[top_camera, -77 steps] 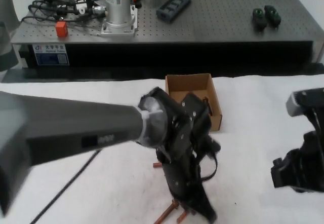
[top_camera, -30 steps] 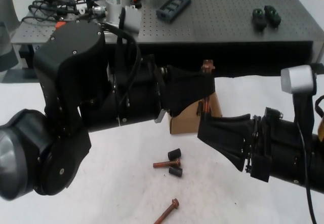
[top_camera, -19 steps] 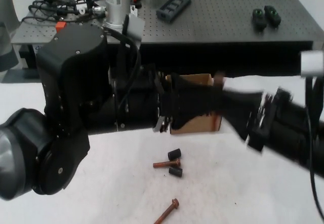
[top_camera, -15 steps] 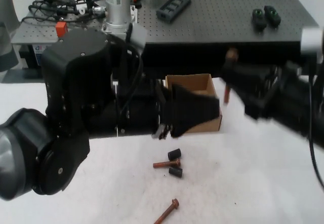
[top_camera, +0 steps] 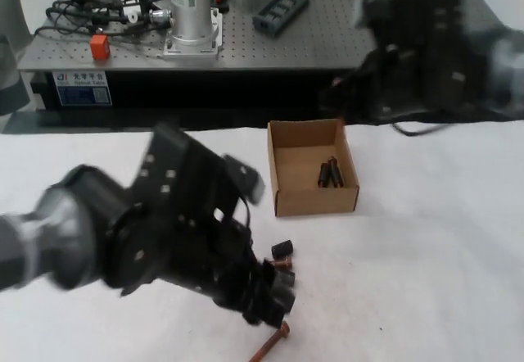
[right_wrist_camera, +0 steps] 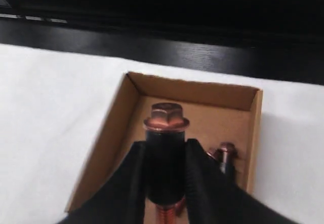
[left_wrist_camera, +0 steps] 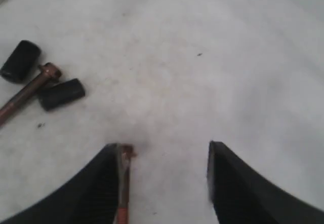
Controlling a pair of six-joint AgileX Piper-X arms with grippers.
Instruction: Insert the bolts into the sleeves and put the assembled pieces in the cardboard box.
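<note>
In the right wrist view my right gripper (right_wrist_camera: 165,153) is shut on an assembled piece, a copper bolt (right_wrist_camera: 166,116) standing in a black sleeve (right_wrist_camera: 164,171), held above the cardboard box (right_wrist_camera: 192,89). Another assembled piece (right_wrist_camera: 225,155) lies inside the box. The high view shows the box (top_camera: 315,200) with two dark pieces (top_camera: 327,174) in it, and the right arm (top_camera: 426,47) raised behind it. My left gripper (left_wrist_camera: 164,145) is open low over the white cloth, with a loose bolt (left_wrist_camera: 123,183) beside one finger. Two sleeves (left_wrist_camera: 20,61) (left_wrist_camera: 62,93) and a bolt (left_wrist_camera: 28,93) lie nearby.
A grey perforated bench (top_camera: 344,26) with a black tray (top_camera: 281,8), cables and a metal post (top_camera: 192,18) stands behind the cloth. Loose parts (top_camera: 282,255) and one bolt (top_camera: 270,344) lie near the front edge. The left arm (top_camera: 155,231) covers the front left.
The left arm has swung down from in front of the box to the loose parts at the front. The right arm has lifted up and back with its piece.
</note>
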